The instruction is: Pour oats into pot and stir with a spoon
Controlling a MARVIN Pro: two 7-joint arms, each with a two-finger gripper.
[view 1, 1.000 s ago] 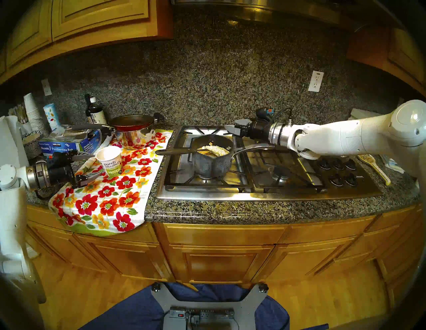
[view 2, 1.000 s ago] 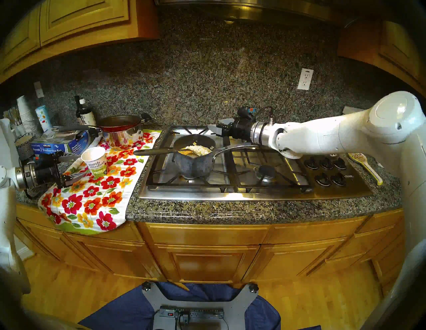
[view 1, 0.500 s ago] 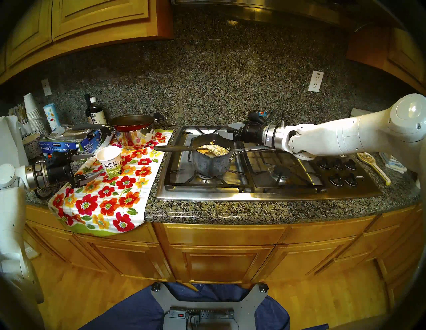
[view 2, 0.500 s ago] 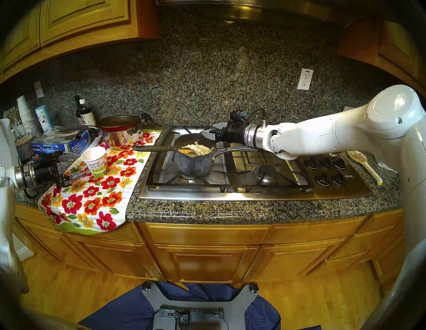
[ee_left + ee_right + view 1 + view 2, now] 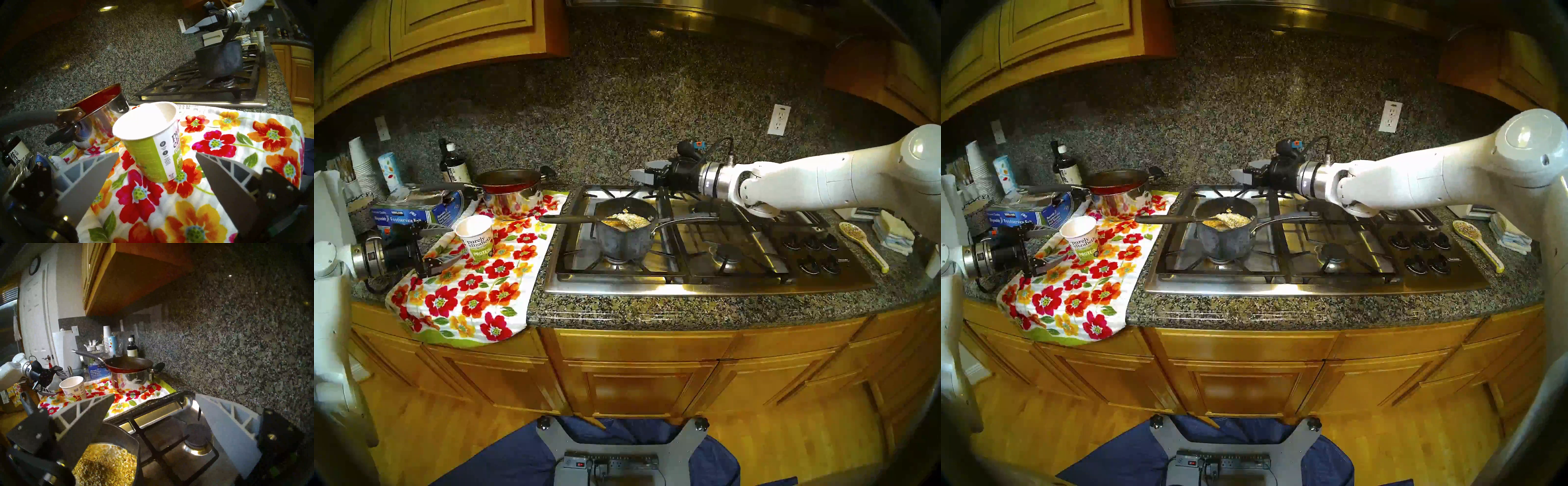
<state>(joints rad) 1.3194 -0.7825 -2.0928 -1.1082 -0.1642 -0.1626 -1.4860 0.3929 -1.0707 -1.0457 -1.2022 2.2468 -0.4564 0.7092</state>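
**Oats in the saucepan, spoon resting across the rim, both end effectors empty**

At far left the left end effector [image 5: 444,245] hangs with its fingers apart, flanking but not touching the white "purely elizabeth" cup [image 5: 476,242], which stands upright on the floral towel [image 5: 473,295]. Behind the cup a red frying pan [image 5: 507,180] sits on top of a shiny steel pot [image 5: 512,203]. On the gas cooktop [image 5: 704,271], set into the granite table [image 5: 687,312], the dark grey saucepan [image 5: 624,239] holds the oats [image 5: 634,220]. The spoon [image 5: 572,219] lies across its rim, black handle pointing left. Above the back burner the right end effector [image 5: 641,176] hovers spread wide, holding nothing.
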